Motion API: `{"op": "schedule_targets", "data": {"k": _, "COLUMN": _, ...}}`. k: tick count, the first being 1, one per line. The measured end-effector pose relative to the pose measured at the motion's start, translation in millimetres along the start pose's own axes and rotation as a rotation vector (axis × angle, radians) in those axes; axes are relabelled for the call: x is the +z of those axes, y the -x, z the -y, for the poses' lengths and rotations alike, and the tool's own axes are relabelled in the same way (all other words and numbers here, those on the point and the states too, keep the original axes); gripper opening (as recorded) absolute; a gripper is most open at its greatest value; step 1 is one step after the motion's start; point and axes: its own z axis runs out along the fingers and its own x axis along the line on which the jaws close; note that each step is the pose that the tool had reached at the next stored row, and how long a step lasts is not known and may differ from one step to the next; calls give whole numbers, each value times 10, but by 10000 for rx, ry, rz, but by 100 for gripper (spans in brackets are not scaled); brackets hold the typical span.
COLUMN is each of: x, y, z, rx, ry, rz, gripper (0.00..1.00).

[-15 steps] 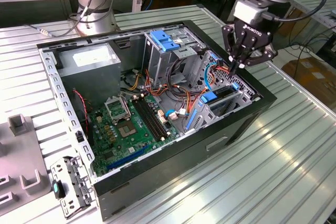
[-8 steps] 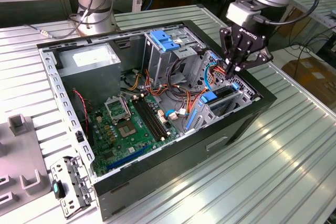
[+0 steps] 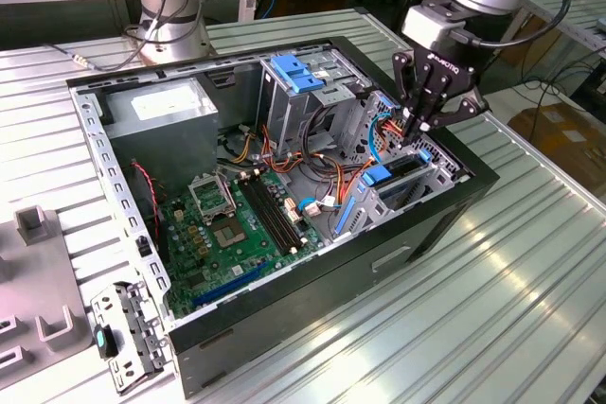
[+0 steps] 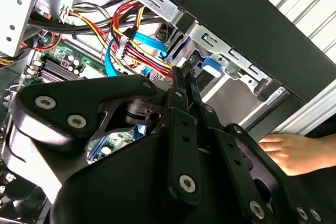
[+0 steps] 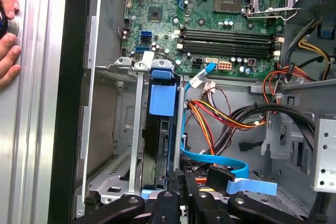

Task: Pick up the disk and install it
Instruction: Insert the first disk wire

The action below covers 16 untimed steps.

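The disk (image 3: 403,168) stands on edge inside the drive cage (image 3: 431,172) at the exterior view's right side of the open computer case. In the first wrist view the disk (image 5: 161,140) is a dark slab with blue side rails, sunk in the cage slot under a blue tab. My gripper (image 3: 415,134) hangs just above the cage, its fingers nearly shut, with a cable plug between them. In the first wrist view the gripper (image 5: 182,180) sits at the disk's end, on the cable side. The second wrist view has the gripper (image 4: 181,75) pointing into the cage.
Red, yellow and blue cables (image 3: 327,177) crowd the space beside the cage. The motherboard (image 3: 227,224), a grey power-supply box (image 3: 166,111) and a blue latch plate (image 3: 298,73) lie in the case. A person's hand (image 5: 8,40) rests on the table by the case wall. Grey fixtures (image 3: 38,272) stand at the exterior view's left.
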Motion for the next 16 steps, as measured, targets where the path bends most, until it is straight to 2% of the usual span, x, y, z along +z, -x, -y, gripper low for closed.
{"op": "schedule_targets", "data": {"k": 1, "x": 3, "y": -7, "z": -1, "rx": 11, "ry": 1, "rz": 1, "gripper": 16}}
{"op": "schedule_targets", "data": {"k": 3, "x": 19, "y": -100, "z": -18, "rx": 20, "ry": 2, "rz": 2, "gripper": 16}}
{"op": "schedule_targets", "data": {"k": 4, "x": 21, "y": -110, "z": -26, "rx": 14, "ry": 1, "rz": 3, "gripper": 16}}
{"op": "schedule_targets", "data": {"k": 9, "x": 29, "y": -109, "z": -52, "rx": -23, "ry": -1, "rz": 1, "gripper": 16}}
{"op": "schedule_targets", "data": {"k": 11, "x": 40, "y": -107, "z": -75, "rx": -21, "ry": 0, "rz": 0, "gripper": 16}}
{"op": "schedule_targets", "data": {"k": 16, "x": 81, "y": -113, "z": -85, "rx": 15, "ry": 1, "rz": 1, "gripper": 16}}
